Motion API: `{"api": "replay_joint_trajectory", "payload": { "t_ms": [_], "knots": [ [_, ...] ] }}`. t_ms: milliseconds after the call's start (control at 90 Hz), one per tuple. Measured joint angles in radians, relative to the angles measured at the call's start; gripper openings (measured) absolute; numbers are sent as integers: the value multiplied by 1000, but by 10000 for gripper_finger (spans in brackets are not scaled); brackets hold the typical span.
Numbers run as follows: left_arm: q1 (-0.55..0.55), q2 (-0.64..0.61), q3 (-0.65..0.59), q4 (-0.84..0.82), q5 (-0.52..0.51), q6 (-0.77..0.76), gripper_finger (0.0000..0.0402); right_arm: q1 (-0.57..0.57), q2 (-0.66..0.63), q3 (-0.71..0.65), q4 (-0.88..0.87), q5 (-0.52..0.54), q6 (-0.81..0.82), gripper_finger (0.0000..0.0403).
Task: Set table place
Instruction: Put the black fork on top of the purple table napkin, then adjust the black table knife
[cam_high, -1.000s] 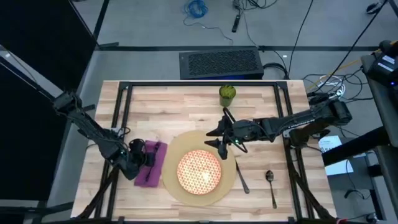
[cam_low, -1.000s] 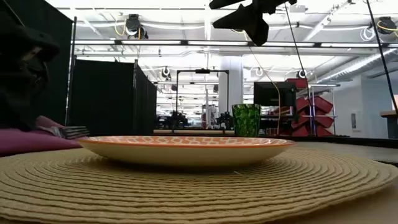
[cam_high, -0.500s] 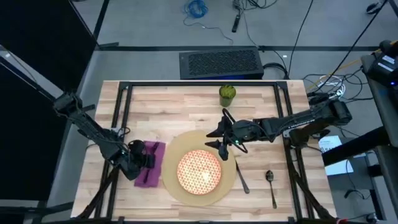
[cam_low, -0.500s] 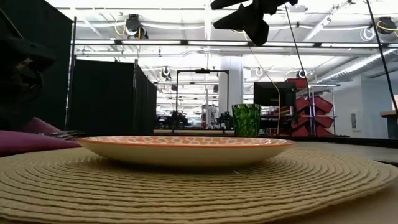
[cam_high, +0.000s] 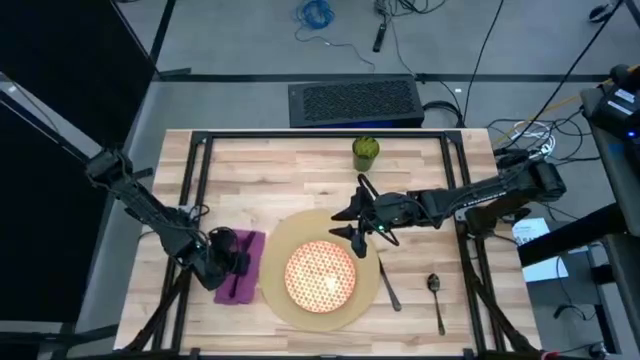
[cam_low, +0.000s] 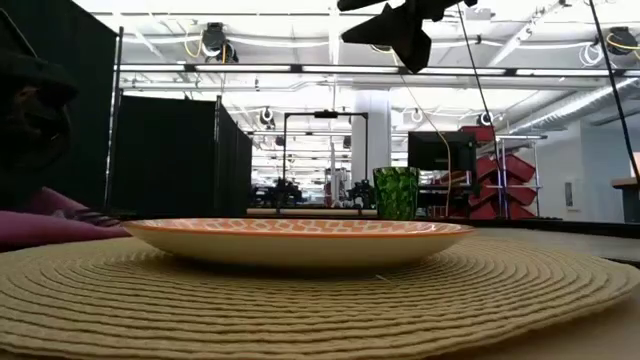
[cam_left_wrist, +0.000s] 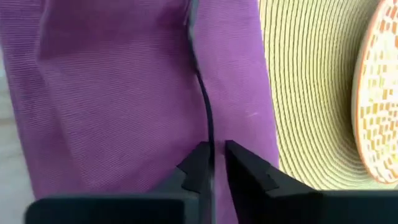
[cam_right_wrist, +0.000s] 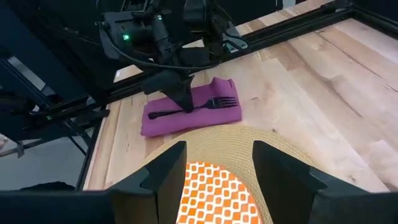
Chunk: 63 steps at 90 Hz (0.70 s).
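The left hand (cam_left_wrist: 212, 163) is seen pinching the fork (cam_left_wrist: 202, 93) handle on the purple napkin (cam_left_wrist: 112, 93), left of the round mat (cam_high: 372, 283) near the worktop's (cam_high: 300, 165) front. The fork's tines are cut off in the wrist view. The right hand (cam_right_wrist: 214, 171) is held spread above the mat's far edge.

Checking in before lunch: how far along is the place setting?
Mostly done: the plate sits on the mat, knife and spoon to its right, green cup behind. In hand: the left gripper holds the fork on the purple napkin. Left: releasing it. The right gripper hovers open.
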Motion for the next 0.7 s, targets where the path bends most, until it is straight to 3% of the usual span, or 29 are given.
{"api": "replay_joint_trajectory", "payload": {
  "t_ms": [211, 444, 589, 700],
  "knots": [
    [3, -35, 0, -40, -37, -6, 95, 0, 0, 0, 0, 0, -3, 171],
    [3, -155, 11, -183, -67, -2, 101, 0, 0, 0, -1, 0, -3, 171],
    [3, -267, 70, -368, -169, 18, 100, 0, 0, 0, -8, 0, -7, 171],
    [3, -374, 141, -407, -332, 150, 100, 0, -28, -1, -86, 10, -7, 171]
  ]
}}
